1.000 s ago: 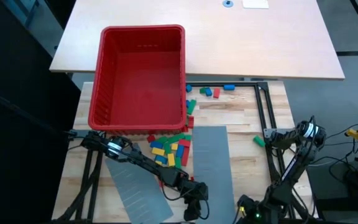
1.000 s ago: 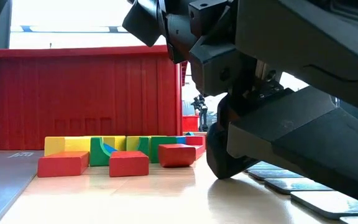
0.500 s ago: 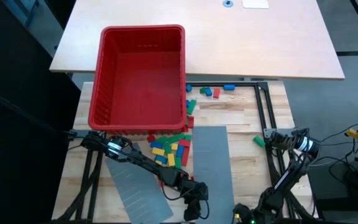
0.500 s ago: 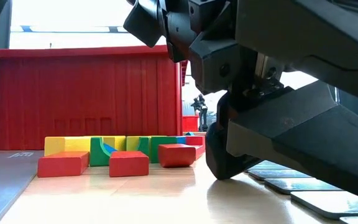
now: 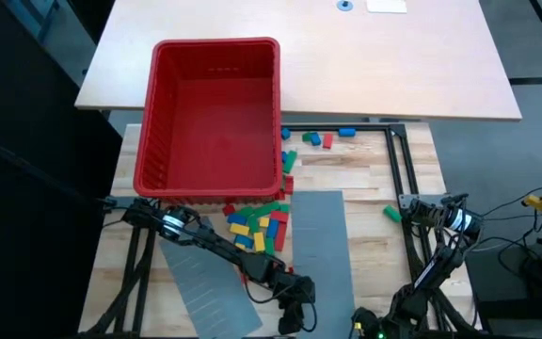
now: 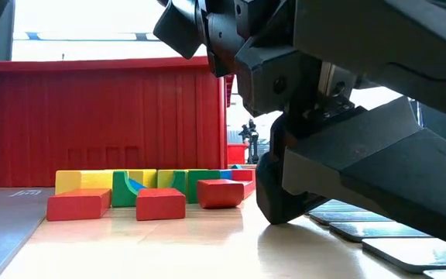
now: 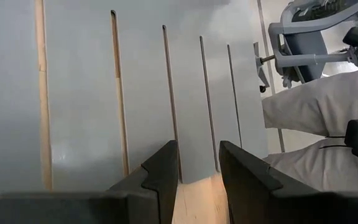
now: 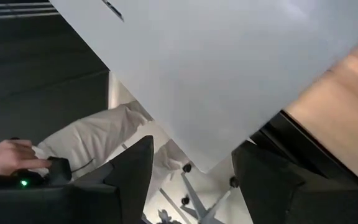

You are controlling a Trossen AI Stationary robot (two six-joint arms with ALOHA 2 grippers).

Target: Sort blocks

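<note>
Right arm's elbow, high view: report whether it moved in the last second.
Yes. The elbow slid toward the near edge: from beyond the lone green block to level with it.

The wooden tabletop (image 5: 365, 179) carries a red bin (image 5: 213, 113), scattered blocks (image 5: 260, 226) and what look like two grey slotted panels (image 5: 321, 250).
</note>
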